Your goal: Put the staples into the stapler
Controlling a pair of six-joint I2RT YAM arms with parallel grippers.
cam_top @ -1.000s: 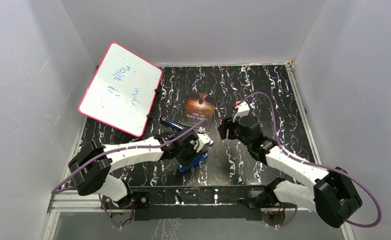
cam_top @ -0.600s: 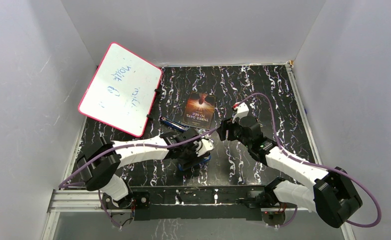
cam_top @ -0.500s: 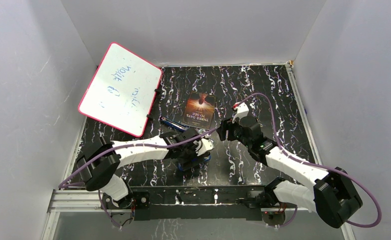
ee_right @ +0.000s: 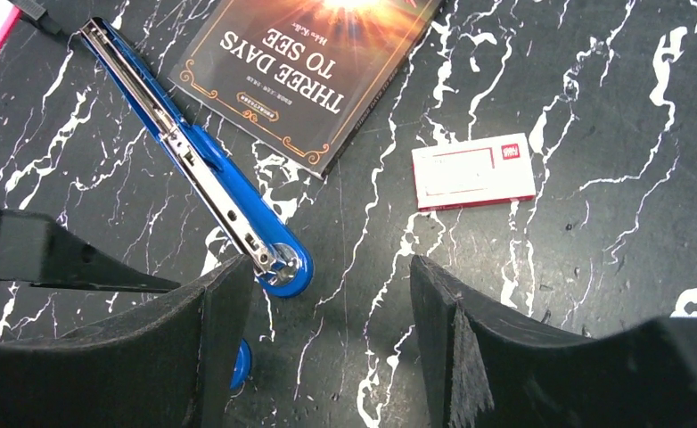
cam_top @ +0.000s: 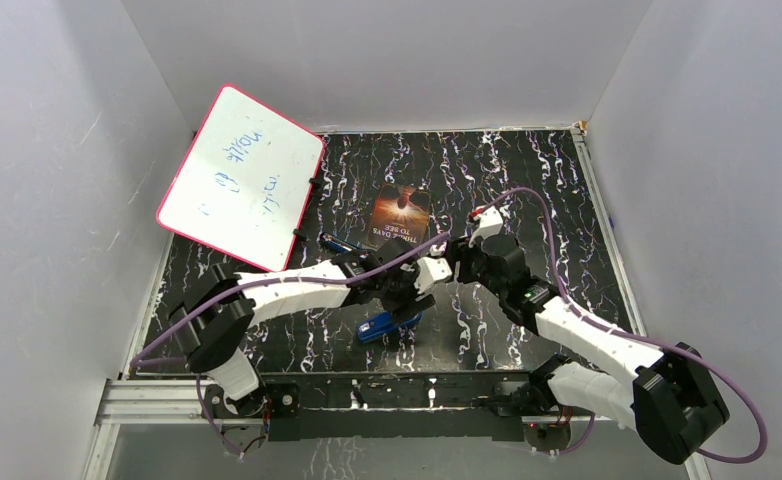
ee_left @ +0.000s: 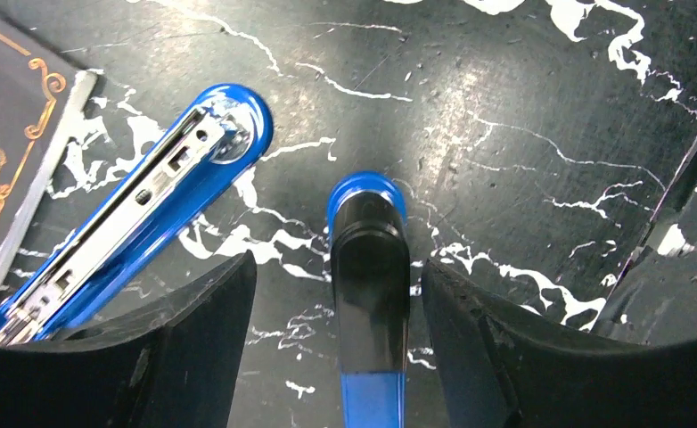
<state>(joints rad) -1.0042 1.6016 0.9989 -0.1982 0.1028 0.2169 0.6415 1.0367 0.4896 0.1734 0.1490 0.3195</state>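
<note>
We look down on a black, white-veined table with two robot arms reaching toward its middle, their grippers close together. A blue stapler lies opened on the table. Its long arm, with the bare metal channel facing up, runs diagonally from beside a leaning whiteboard down past the near left corner of a book.

From the left wrist we see the left gripper spread wide. A second stapler, blue and black, lies lengthwise in the gap between its fingers. Table shows on both sides of that stapler, so the fingers are not touching it. The channel arm lies just beside the left finger, angling away from it.

From the right wrist we see the right gripper also spread wide, with nothing between its fingers but table. The rounded blue tip of the channel arm lies just beside its left fingertip. A small red-and-white box lies flat ahead of the gripper, near the right fingertip and apart from the book.

We cannot make out the staples in any view, and we cannot tell whether the channel holds any.
</note>
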